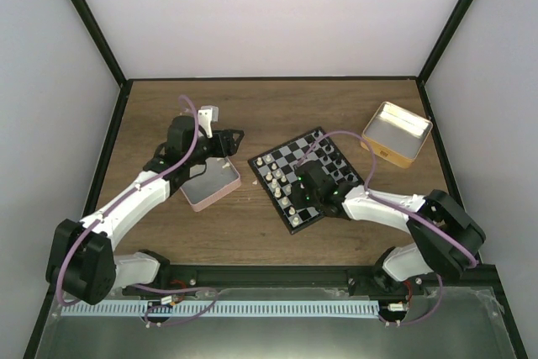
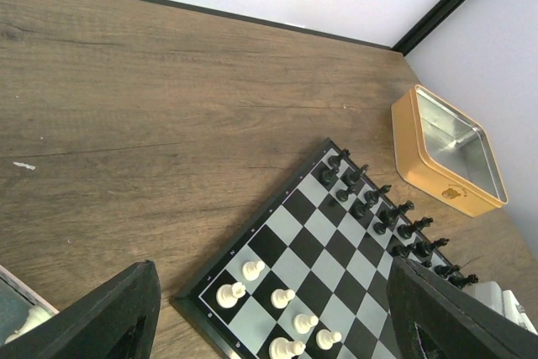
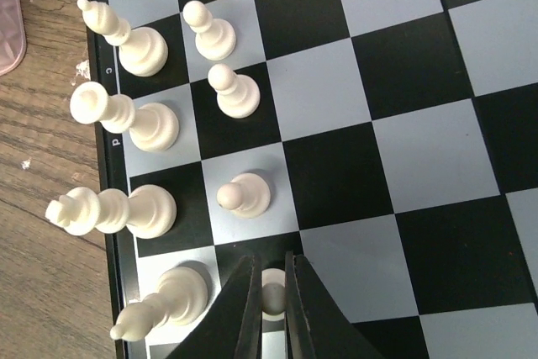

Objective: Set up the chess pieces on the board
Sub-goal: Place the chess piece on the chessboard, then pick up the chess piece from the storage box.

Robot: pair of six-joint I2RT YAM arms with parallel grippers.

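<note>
The board [image 1: 294,150] lies at the table's middle, turned at an angle. Cream-white chess pieces [image 1: 273,176] stand along its left side and black pieces [image 1: 340,160] along its right side. My right gripper [image 1: 301,201] is low over the board's near corner. In the right wrist view this gripper [image 3: 271,260] is shut on a white pawn [image 3: 271,292] over a black square, in line with other white pawns [image 3: 244,195]. My left gripper [image 1: 223,142] is open and empty, left of the board. The left wrist view shows its fingers [image 2: 109,317] apart above the board's corner [image 2: 336,245].
A pink-sided tin [image 1: 210,184] lies under the left arm, just left of the board. A yellow tin [image 1: 397,134] stands open at the back right and also shows in the left wrist view [image 2: 445,153]. Black-framed walls close in the table.
</note>
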